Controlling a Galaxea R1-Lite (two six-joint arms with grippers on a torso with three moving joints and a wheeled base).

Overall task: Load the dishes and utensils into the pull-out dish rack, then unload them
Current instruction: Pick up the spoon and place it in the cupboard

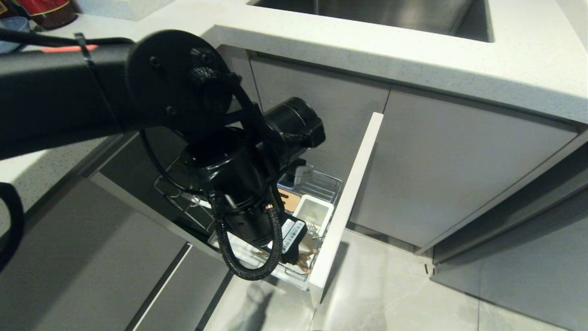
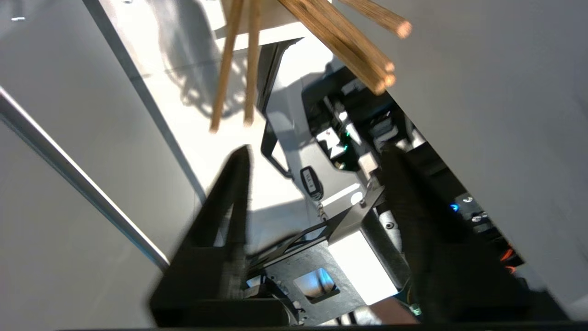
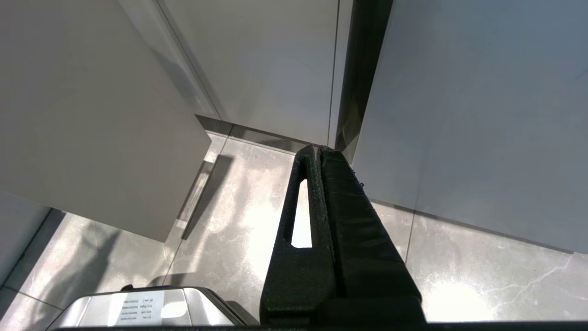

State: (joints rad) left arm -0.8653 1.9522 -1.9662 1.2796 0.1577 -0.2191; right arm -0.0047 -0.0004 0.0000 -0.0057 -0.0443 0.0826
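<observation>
The pull-out dish rack (image 1: 327, 183) stands drawn out from under the counter, with its pale front panel (image 1: 350, 202) and its white utensil box (image 1: 313, 212) showing. My left arm (image 1: 239, 202) reaches down into it and covers most of it, its fingers included. In the left wrist view the left gripper (image 2: 317, 149) is open with nothing between its fingers. Light wooden chopsticks (image 2: 251, 64) stand beyond the fingertips, apart from them, with a further bundle of sticks (image 2: 349, 43) beside them. The dishes and the spoon are hidden. My right gripper (image 3: 317, 149) hangs shut above the floor.
A white stone counter (image 1: 413, 50) with a sink (image 1: 381, 11) runs above the rack. Grey cabinet doors (image 1: 450, 156) flank it on the right. Pale tiled floor (image 1: 390, 294) lies in front. My own base (image 2: 340, 257) shows beneath the left gripper.
</observation>
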